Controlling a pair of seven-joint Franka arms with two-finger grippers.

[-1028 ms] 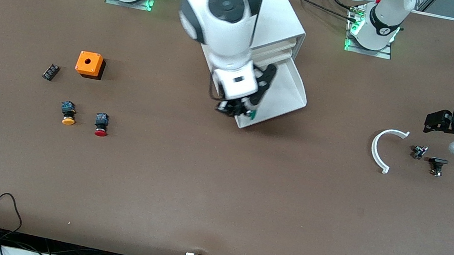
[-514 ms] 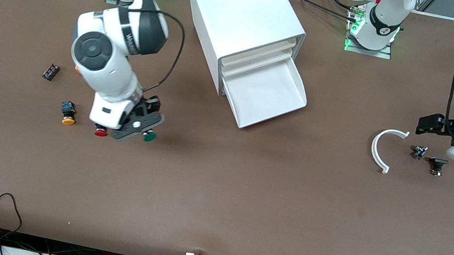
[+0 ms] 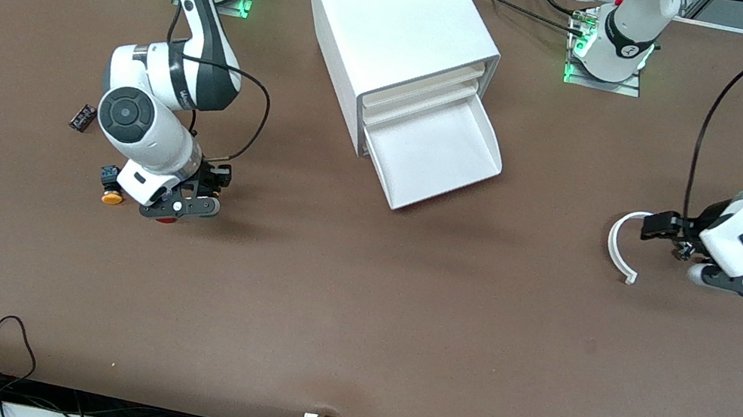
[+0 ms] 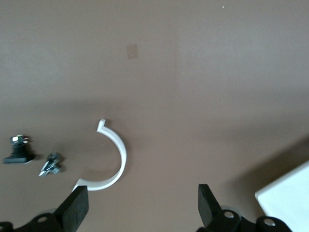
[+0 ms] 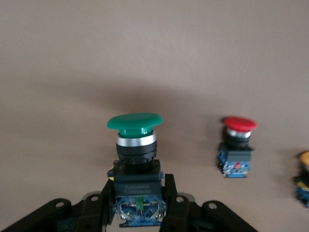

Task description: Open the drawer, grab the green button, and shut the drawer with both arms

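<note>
The bottom drawer (image 3: pixel 432 149) of the white cabinet (image 3: pixel 398 14) stands pulled out and looks empty. My right gripper (image 3: pixel 181 204) is low over the table beside the red button (image 3: pixel 165 219), toward the right arm's end. In the right wrist view it (image 5: pixel 137 208) is shut on the black body of the green button (image 5: pixel 135 145), whose cap points away from the fingers. In the front view the gripper hides the green button. My left gripper (image 3: pixel 740 284) is open and empty beside a white arc (image 3: pixel 619 244); the left wrist view shows its spread fingers (image 4: pixel 77 209).
A yellow button (image 3: pixel 112 195) and a small black part (image 3: pixel 82 117) lie near the right gripper. The red button (image 5: pixel 237 145) shows in the right wrist view. The white arc (image 4: pixel 112 162) and two small dark parts (image 4: pixel 19 151) lie under the left gripper.
My right gripper has carried the green button from the open drawer across to the table beside the red button and lowered. My left gripper has moved toward the white arc.
</note>
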